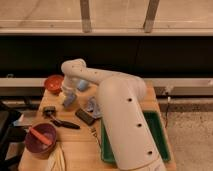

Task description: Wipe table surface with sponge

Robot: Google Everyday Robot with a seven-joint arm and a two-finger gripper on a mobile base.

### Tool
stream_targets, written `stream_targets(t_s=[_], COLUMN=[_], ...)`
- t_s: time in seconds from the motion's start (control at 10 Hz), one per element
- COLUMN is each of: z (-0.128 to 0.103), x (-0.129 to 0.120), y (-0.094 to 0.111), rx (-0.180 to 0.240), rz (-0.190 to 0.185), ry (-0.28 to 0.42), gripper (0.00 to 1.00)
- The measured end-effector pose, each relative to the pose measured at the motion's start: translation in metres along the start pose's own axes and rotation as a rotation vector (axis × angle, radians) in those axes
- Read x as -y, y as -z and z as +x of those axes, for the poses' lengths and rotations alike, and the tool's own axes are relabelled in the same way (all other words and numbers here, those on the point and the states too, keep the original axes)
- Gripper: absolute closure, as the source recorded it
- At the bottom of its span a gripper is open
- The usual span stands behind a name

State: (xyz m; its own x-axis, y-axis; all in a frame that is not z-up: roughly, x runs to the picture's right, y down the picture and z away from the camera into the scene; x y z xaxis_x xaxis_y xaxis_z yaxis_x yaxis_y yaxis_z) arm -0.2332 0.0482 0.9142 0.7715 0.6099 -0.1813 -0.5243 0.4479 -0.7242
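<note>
The wooden table (75, 145) stands in front of a dark wall. My white arm (120, 115) rises from the lower right, bends over the table's far side and comes down at the left. The gripper (68, 102) hangs just above the table, in front of a red bowl (53, 83) and left of a crumpled blue-white thing (93, 106). A dark flat rectangular pad (85, 116), possibly the sponge, lies to the gripper's front right. A light blue item (82, 85) sits behind the gripper. I cannot tell whether the gripper holds anything.
A green tray (155, 137) takes up the table's right side, partly behind my arm. A purple bowl (40, 140) with an orange utensil sits front left. A black utensil (64, 124) and a small black object (48, 111) lie near the gripper. A pale yellow thing (56, 159) lies at the front edge.
</note>
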Motion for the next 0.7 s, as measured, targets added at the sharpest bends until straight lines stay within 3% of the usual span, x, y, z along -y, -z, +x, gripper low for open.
stream_targets(t_s=[0.2,0.4,0.7], z=[-0.012,-0.015,0.011], x=[-0.003,-0.016,-0.038], y=[0.004,0.013,0.025], rx=[0.004,-0.017,-0.061], rz=[0.011,0.033,0.04], ry=[0.034,0.072,0.043], gripper=[1.0,1.0,1.0])
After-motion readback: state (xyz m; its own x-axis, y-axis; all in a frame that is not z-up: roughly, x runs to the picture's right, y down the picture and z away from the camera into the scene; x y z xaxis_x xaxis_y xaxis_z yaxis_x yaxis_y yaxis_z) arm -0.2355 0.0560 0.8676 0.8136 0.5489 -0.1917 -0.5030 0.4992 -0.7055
